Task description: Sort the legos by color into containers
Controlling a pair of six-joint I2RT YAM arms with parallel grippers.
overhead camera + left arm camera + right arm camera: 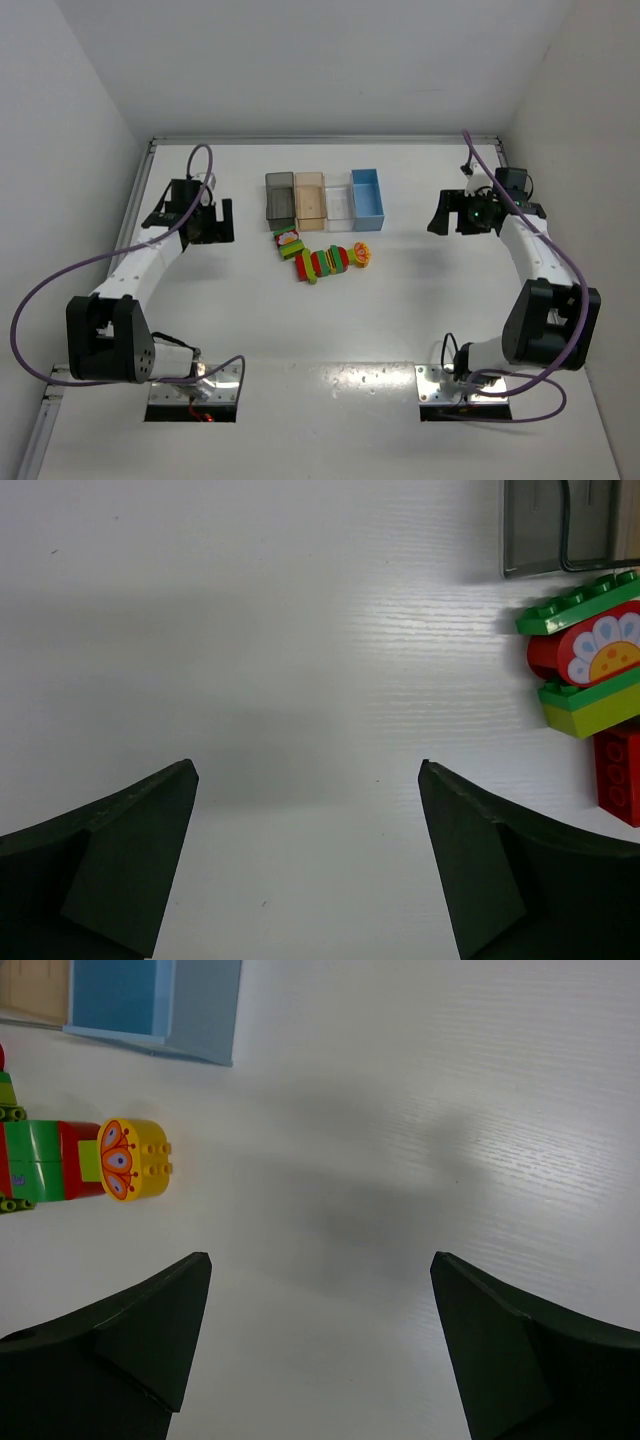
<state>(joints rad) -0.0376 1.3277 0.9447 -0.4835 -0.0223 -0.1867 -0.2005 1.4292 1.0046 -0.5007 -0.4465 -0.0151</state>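
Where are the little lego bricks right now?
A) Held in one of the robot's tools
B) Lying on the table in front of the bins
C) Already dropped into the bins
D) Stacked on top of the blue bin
B: the lego bricks lie clustered on the table just in front of the bins, while the left tool and right tool are open and hold nothing.
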